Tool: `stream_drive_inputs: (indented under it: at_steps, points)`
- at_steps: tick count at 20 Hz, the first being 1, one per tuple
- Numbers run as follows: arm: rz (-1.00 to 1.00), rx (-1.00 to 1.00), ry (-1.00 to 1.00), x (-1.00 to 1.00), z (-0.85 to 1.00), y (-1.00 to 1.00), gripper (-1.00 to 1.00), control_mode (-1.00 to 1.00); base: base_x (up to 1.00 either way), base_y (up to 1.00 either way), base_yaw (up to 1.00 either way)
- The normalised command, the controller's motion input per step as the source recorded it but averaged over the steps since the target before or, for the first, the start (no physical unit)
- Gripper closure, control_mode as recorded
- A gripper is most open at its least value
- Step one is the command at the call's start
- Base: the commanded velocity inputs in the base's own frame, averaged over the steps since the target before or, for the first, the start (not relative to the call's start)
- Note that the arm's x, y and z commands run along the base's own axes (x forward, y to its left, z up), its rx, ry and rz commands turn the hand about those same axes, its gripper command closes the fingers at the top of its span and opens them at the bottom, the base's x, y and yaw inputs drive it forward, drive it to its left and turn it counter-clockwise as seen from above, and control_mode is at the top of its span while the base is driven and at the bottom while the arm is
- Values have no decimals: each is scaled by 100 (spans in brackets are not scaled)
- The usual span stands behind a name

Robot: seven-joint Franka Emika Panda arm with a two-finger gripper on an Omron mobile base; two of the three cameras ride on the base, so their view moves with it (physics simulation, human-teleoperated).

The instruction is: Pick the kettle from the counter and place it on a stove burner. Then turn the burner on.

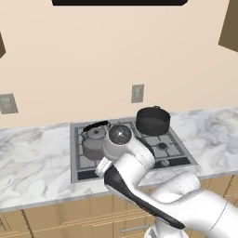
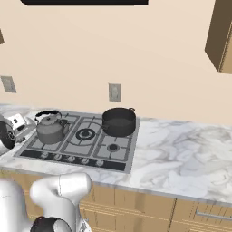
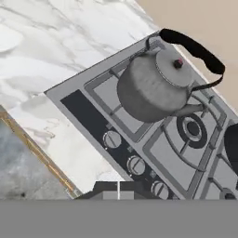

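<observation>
Pincer (image 3: 119, 189) tips meet at the bottom of the hand view, pressed together with no gap and nothing between them. They sit just above the strip of round control knobs (image 3: 136, 164) along the front edge of the steel cooktop (image 3: 93, 88), apart from the kettle.

From the left base view, the white arm rises from the lower right, folds at a dark-jointed elbow, and reaches forward and left so that the wrist hangs over the front left part of the cooktop (image 1: 183, 148), hiding the hand itself. In the right base view the wrist and hand show at the far left edge, near the cooktop's left corner.

Kettle (image 1: 94, 139) stands upright on the grate at the left side of the cooktop, over the left burner, its black arched handle up; the hand view shows it (image 3: 155, 86) with the lid knob on top and its spout toward the double-ring centre burner (image 3: 192, 128). A black round pot (image 2: 119, 121) sits on the back right grate, well apart from the kettle (image 2: 50, 127). The marbled desk (image 2: 181, 154) runs to both sides of the cooktop.
</observation>
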Motion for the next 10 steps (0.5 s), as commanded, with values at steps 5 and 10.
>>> stream_drive_inputs:
  at_steps: [5, 10]
  points:
    - [13, 23, -33, -100, 78, -100, 100, -100, 0, 0, 0]
    - [6, 28, -26, -100, 54, -100, 100, -100, 0, 0, 0]
